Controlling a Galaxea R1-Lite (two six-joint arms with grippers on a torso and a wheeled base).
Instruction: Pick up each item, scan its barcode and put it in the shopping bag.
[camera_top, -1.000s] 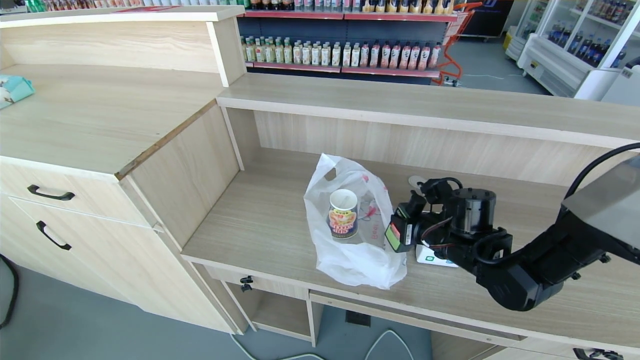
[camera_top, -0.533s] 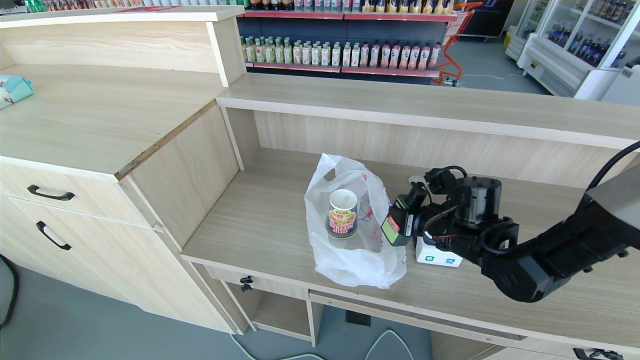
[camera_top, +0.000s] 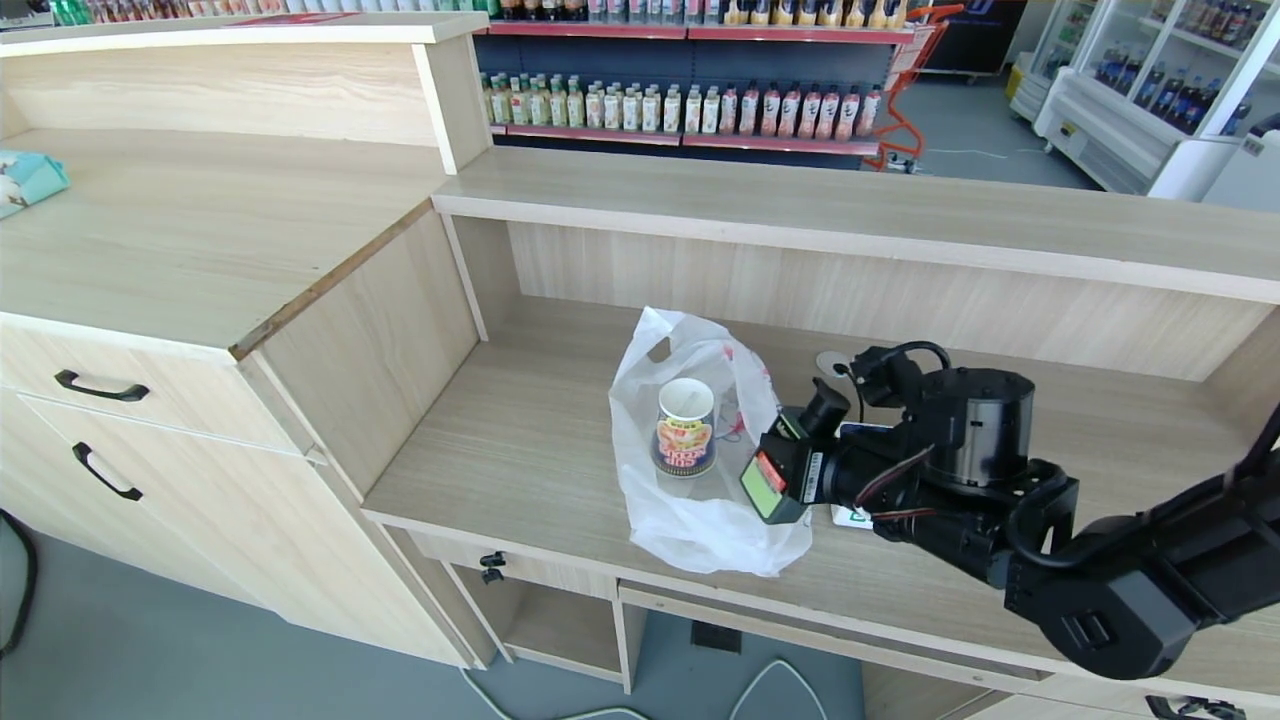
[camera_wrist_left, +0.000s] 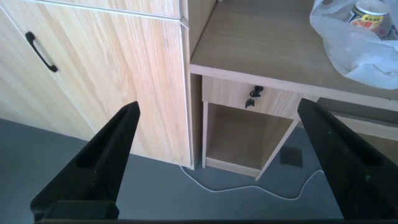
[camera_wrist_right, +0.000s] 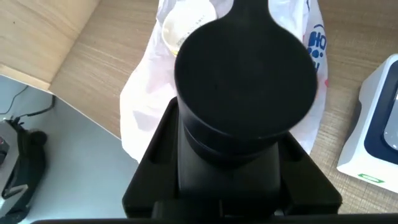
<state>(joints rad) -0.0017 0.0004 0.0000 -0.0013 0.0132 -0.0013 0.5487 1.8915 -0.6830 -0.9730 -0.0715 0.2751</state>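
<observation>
counter (camera_top: 520, 440) bears the shopping bag (camera_top: 700, 535); right fingers (camera_wrist_right: 152, 171) pinch an item (camera_top: 770, 483), left fingers (camera_wrist_left: 99, 162) spread.

The item (camera_top: 768, 487) in my right gripper (camera_top: 800, 465) is plain black and rounded. The bag (camera_top: 700, 520) just ahead of that gripper is translucent white with red and blue print. The cup (camera_top: 686, 430) inside it has a red and yellow label under a cream lid. The box (camera_wrist_right: 357, 155) beside the gripper is white with a green mark. The counter (camera_top: 520, 440) below is pale wood grain. My left gripper (camera_wrist_left: 219, 106) is black.
</observation>
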